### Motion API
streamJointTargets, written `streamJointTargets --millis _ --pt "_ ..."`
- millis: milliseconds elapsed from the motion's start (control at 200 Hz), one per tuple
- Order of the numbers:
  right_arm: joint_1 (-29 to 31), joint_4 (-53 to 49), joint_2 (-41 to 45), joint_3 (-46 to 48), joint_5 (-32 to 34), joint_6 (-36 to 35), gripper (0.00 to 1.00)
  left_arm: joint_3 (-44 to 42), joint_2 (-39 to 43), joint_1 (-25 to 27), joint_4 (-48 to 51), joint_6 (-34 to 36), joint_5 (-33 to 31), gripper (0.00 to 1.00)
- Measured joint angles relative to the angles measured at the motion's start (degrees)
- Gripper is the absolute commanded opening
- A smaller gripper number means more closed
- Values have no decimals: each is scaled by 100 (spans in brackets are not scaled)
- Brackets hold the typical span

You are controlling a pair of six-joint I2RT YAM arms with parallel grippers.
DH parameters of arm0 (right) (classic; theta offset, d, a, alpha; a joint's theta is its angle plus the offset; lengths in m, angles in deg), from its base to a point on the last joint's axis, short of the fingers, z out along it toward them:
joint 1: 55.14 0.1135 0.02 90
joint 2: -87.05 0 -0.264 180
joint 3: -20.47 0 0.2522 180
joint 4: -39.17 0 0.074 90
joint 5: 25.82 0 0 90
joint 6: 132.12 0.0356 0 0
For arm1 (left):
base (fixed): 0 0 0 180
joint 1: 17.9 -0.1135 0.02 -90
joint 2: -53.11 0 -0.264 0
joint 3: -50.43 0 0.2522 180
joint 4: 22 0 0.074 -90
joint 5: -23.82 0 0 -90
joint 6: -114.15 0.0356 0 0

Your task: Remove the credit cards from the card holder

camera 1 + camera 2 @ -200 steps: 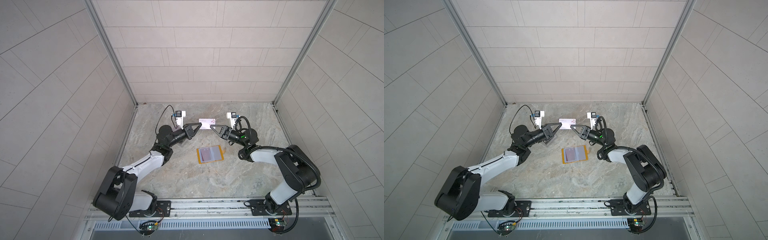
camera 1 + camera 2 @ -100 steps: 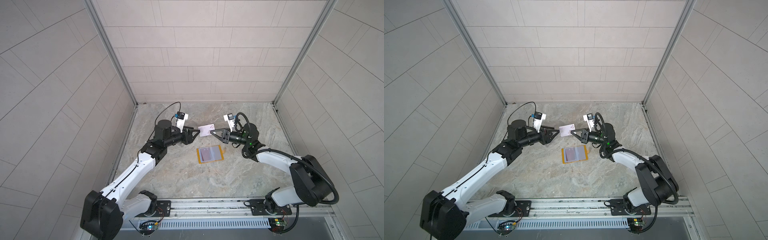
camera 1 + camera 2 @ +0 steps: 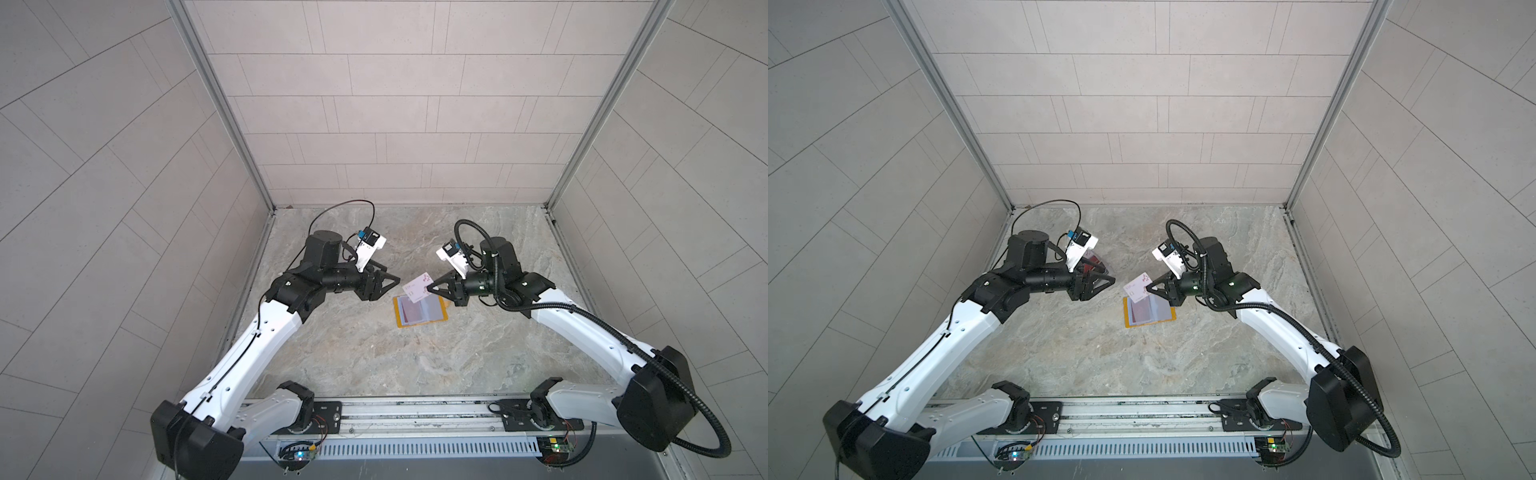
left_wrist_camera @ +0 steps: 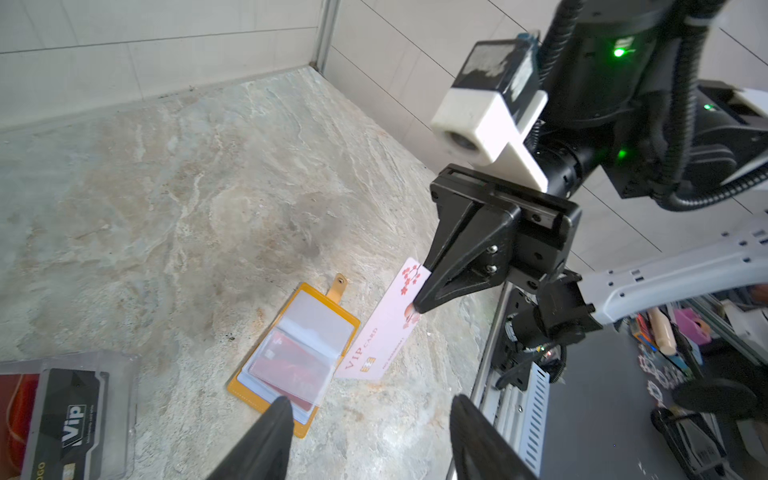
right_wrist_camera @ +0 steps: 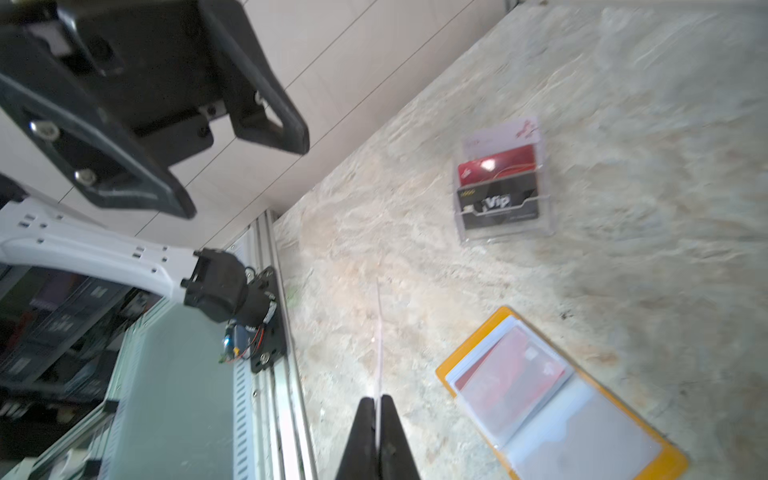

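In both top views the left claw (image 3: pixel 387 286) has just let go. Its jaws stand apart and empty, drawn back to the left of the card holder (image 3: pixel 398 318). A second ago it pinched the whitish card (image 3: pixel 417 288) together with the right claw (image 3: pixel 431 286). Now the right claw alone keeps that card, clamped on one end, in the air just above the holder's far edge. The holder lies open on the surface (image 3: pixel 374 353).

From the left wrist, the card (image 4: pixel 382 332) hangs slanted beside the holder (image 4: pixel 300 428), and a red card (image 4: pixel 291 370) sits in a sleeve.

From the right wrist, the right claw (image 5: pixel 378 415) is shut on the card (image 5: pixel 379 353), seen edge-on. A clear box (image 5: pixel 503 187) with cards in it stands beyond the holder (image 5: pixel 469 338).

I'd say the hand-over is done and this card is out. It wants setting down, and the red one remains.
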Motion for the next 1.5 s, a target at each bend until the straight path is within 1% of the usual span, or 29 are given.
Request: streamJointTargets --millis 145,295,511,621,676,861,1001,1171,1332,1412,1497 --pt "234 -575 0 -214 -442 -584 0 72 -94 118 402 236 422 60" --pt "269 -876 -61 -400 -850 -951 0 149 -328 302 702 483 879 56" --pt "273 -1362 -490 -780 -1287 -1456 0 149 -450 444 949 697 1075 52" --pt "278 -1585 -673 -907 -1425 -1661 0 149 -450 444 964 761 1110 44" --pt "278 -1646 -717 -935 -1467 -1718 0 149 -455 472 975 782 1123 42" --pt "280 -1731 -745 -962 -1532 -1827 0 149 -605 695 1027 835 1145 43" --pt "278 -1753 -745 -962 -1541 -1867 0 149 -717 704 1040 850 1141 41" --pt "278 -1770 -745 -962 -1539 -1904 0 149 -734 708 1058 874 1147 34" --pt "278 -1768 -745 -962 -1528 -1915 0 151 -734 756 1134 955 1163 31" --pt "273 -1766 -745 -962 -1513 -1912 0 151 -737 782 1185 981 1176 27" --pt "273 -1766 -745 -962 -1502 -1912 0 151 -752 789 1209 997 1182 18"
